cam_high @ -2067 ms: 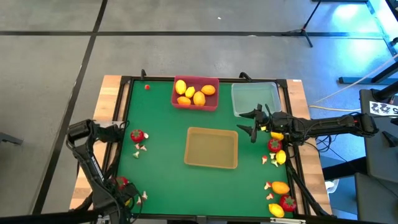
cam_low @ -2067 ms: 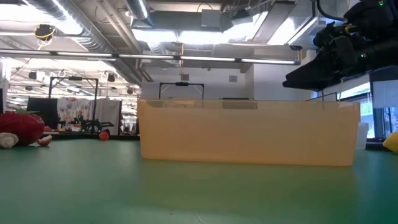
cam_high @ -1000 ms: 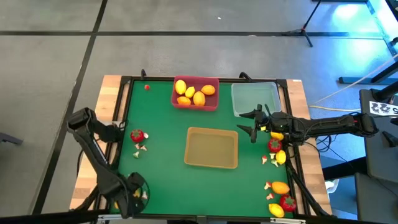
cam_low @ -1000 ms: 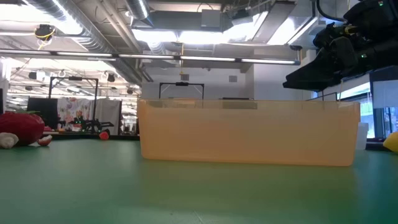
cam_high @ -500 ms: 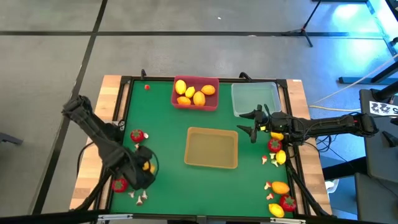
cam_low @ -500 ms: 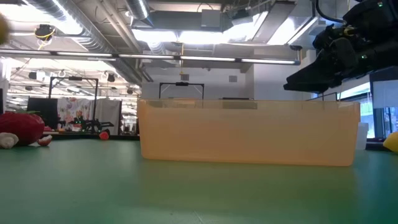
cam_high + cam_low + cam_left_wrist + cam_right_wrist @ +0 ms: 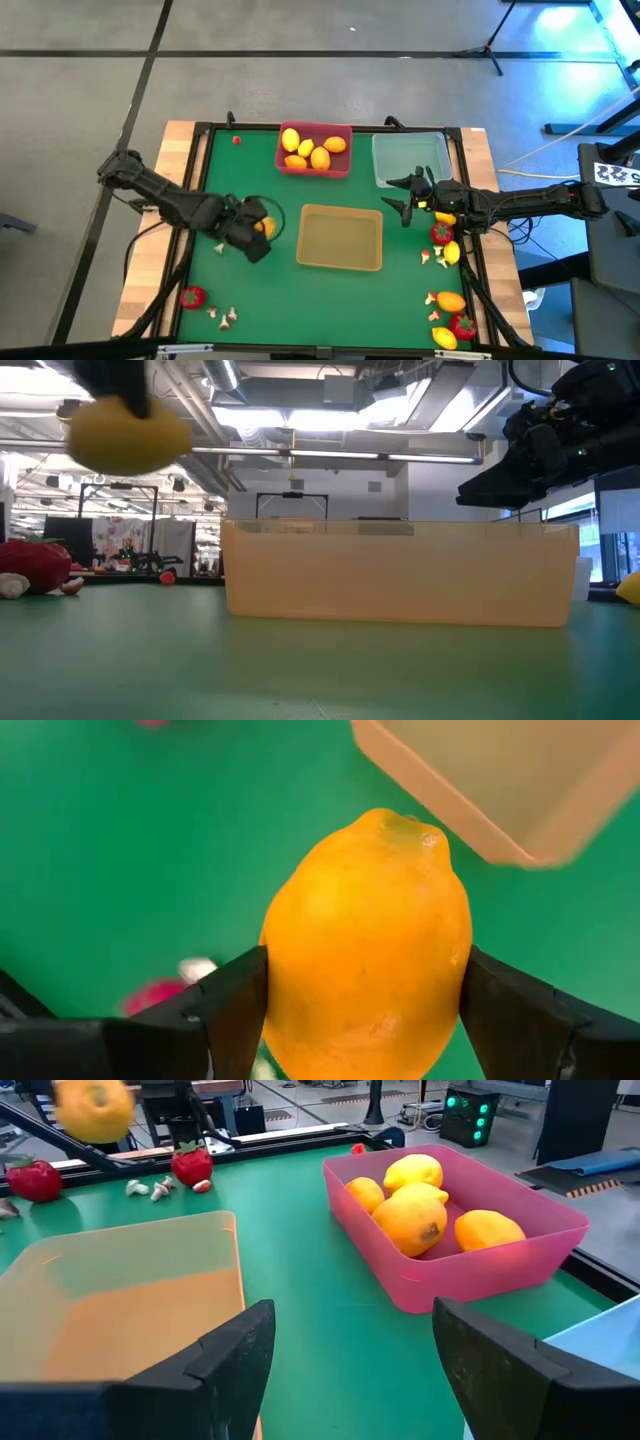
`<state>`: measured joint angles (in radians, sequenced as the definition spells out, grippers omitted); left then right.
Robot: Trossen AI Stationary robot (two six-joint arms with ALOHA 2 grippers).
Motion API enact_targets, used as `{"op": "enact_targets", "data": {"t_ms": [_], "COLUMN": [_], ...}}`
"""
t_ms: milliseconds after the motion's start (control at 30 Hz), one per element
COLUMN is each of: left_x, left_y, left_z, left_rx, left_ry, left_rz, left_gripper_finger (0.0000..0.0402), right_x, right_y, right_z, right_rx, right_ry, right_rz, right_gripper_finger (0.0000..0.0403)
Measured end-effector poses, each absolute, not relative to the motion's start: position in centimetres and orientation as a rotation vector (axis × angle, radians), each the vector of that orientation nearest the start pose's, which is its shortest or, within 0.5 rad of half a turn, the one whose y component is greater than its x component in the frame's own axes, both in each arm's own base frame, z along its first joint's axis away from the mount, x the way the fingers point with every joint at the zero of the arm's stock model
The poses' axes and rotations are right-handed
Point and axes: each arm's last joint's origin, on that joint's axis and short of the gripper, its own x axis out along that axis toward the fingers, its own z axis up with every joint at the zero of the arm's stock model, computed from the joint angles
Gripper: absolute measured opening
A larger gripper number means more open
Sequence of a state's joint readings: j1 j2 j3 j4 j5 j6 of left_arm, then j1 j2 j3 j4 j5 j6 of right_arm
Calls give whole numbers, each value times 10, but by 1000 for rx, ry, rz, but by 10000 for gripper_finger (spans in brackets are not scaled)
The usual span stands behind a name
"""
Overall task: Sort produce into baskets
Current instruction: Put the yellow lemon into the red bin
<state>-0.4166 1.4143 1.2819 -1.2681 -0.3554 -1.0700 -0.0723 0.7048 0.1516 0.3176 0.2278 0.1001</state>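
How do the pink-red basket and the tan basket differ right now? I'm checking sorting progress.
The pink-red basket holds several yellow and orange lemons; the tan basket holds nothing. The pink-red basket sits at the table's far edge, the tan basket mid-table. Both are shallow rectangles. The left pincer carries a lemon beside the tan basket.
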Motion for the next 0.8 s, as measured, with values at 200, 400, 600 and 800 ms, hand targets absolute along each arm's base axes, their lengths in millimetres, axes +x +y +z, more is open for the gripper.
{"op": "enact_targets", "data": {"t_ms": [200, 400, 600, 800], "left_x": [247, 263, 269, 275], "left_y": [-49, -8, 36, 88], "left_z": [300, 303, 307, 314], "left_rx": [-295, -209, -124, -96], "left_ry": [1113, 1064, 1024, 888], "left_rz": [621, 592, 606, 691], "left_gripper_finger": [276, 276, 276, 276], "right_x": [151, 151, 152, 152], "right_y": [-18, -18, -18, -19], "right_z": [175, 175, 177, 178], "right_rx": [80, 78, 81, 76], "right_ry": [220, 219, 190, 181], "right_rz": [-313, -326, -325, -370], "right_gripper_finger": [269, 269, 269, 269]}}
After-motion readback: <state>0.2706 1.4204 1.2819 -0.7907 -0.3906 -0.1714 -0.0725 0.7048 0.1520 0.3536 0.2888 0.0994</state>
